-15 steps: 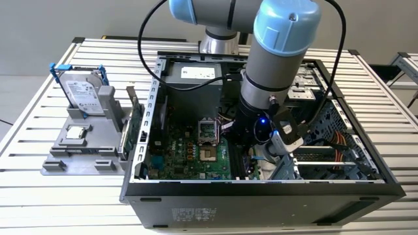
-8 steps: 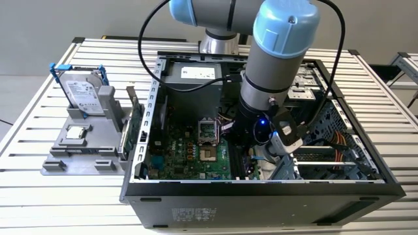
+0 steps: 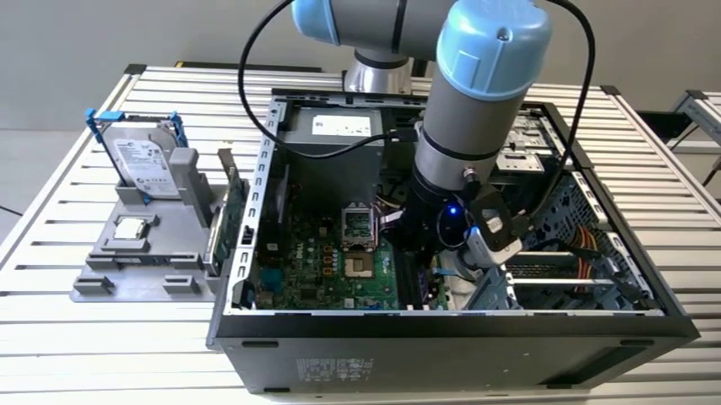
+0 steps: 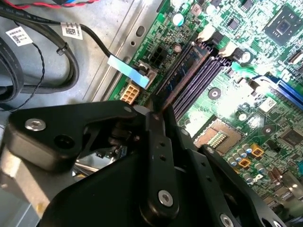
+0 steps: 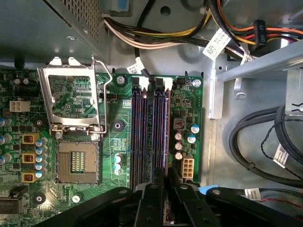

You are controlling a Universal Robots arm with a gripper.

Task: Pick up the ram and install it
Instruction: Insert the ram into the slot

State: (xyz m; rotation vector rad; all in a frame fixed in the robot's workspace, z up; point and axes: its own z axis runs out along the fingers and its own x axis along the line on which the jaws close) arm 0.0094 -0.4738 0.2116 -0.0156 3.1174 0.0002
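Your claw [image 5: 163,182] pinches the ram [image 5: 150,137], which stands edge-on in a memory slot [image 5: 142,137] beside the CPU socket [image 5: 78,161]. From the exterior view you see the arm [image 3: 479,110] reaching into the open computer case [image 3: 451,346] on the slatted metal table [image 3: 113,337], a hard drive [image 3: 144,167] racked at that view's left.

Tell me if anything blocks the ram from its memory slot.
Nothing visible does. The hand holds the ram edge-on right along the memory slots; the cables lie beyond the slots' end.
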